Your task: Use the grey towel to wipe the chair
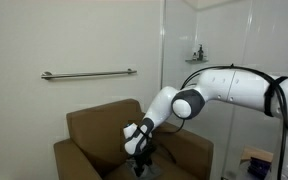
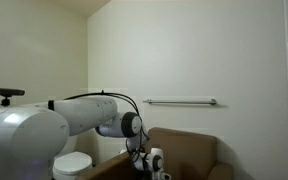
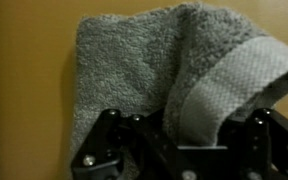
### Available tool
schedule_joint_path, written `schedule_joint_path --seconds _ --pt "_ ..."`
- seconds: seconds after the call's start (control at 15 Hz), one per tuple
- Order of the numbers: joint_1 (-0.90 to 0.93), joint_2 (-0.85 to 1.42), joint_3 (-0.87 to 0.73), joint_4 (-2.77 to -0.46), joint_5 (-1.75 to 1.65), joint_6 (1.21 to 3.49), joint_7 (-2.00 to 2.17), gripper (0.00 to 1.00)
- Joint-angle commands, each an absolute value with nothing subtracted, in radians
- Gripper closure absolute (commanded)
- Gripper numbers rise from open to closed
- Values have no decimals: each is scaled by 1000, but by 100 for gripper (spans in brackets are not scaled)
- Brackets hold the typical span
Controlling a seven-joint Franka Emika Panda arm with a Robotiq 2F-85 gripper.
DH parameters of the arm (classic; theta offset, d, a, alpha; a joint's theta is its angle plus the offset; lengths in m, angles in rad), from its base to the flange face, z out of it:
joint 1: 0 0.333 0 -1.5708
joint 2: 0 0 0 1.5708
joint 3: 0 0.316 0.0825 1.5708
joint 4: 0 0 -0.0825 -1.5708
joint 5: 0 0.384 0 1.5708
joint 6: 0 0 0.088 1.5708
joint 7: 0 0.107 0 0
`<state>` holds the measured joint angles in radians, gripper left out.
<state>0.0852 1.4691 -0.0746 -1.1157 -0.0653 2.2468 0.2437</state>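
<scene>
Wrist view: my pincer (image 3: 189, 142) is clamped on a fold of the grey towel (image 3: 164, 65). The cloth bunches up between the fingers (image 3: 106, 145) and flops forward over them, tan upholstery behind it. The towel blocks most of that view, so I can't see any contact patch.

The grip looks like it has only one fold. My guess is drag against the fabric could pull the cloth out mid-wipe or roll it under the fingers, so bare metal scrapes the chair. If I push down blind, the fingers could dig into the cushion.

In the first exterior view the pincer (image 1: 138, 140) (image 2: 152, 162) sits low over the seat of the chair (image 1: 89, 128) (image 2: 192, 148), between the padded arms. A wide sweep could knock the arm (image 1: 219, 92) against the chair's arm or back.

Further back, a grab rail (image 1: 89, 74) is on the wall, and a small shelf (image 1: 196, 58) carries what look like small bottles.

No brands, labels or writing readable anywhere.
</scene>
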Motion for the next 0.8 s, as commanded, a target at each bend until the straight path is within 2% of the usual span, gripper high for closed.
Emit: schedule_joint_path --seconds 0.0,0.47,0.73 --pt "123 1469 -24 -1114 -64 2290 201 97" --pt "269 1468 19 -1088 -104 2361 119 97" --pt "270 1470 -2 -1108 -95 2327 127 97"
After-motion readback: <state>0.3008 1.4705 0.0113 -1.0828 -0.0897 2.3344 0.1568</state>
